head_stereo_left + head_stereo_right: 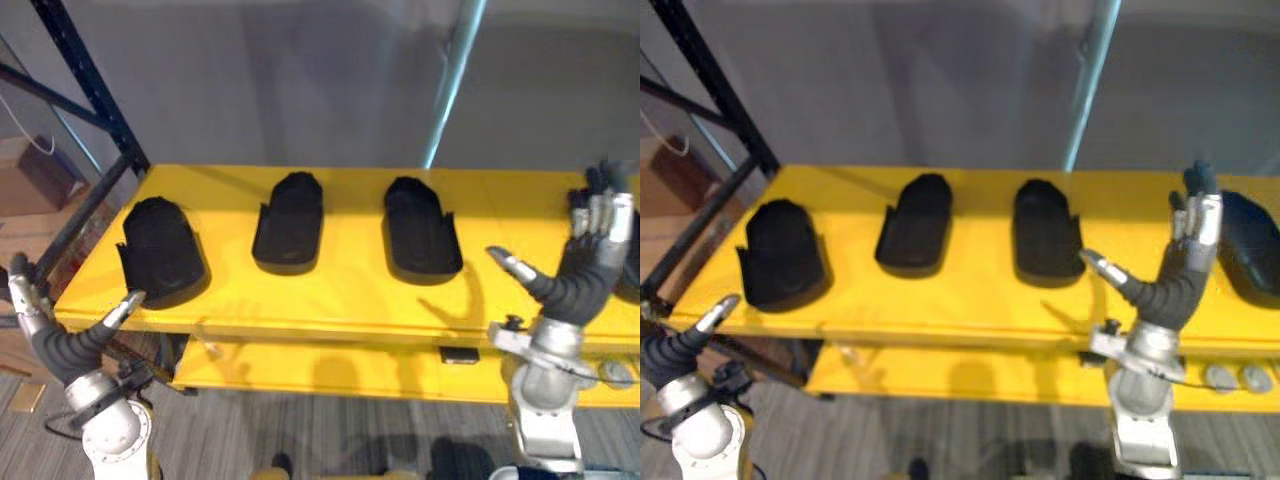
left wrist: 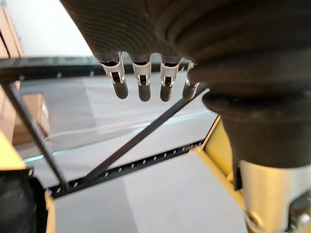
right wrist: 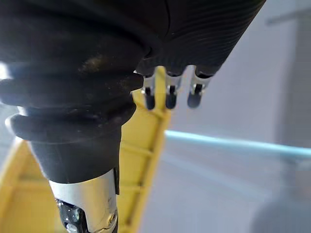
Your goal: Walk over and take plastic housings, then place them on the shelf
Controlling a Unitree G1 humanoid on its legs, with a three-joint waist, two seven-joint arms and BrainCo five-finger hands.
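Note:
Three black plastic housings lie in a row on the yellow shelf (image 1: 340,300): a left housing (image 1: 160,250), a middle housing (image 1: 290,220) and a right housing (image 1: 422,228). A fourth housing (image 1: 1250,248) lies further right, just past my right hand (image 1: 582,265). That hand is raised in front of the shelf edge, fingers (image 3: 167,92) straight, thumb spread, holding nothing. My left hand (image 1: 62,342) hangs low off the shelf's left corner, near the left housing, with its fingers (image 2: 141,82) straight and empty.
A dark blue rack upright (image 1: 90,80) with a diagonal brace stands at the left, with cardboard boxes (image 1: 30,175) beyond it. A lower yellow shelf (image 1: 330,372) sits under the top one. A pale pole (image 1: 455,70) rises behind, before a grey wall.

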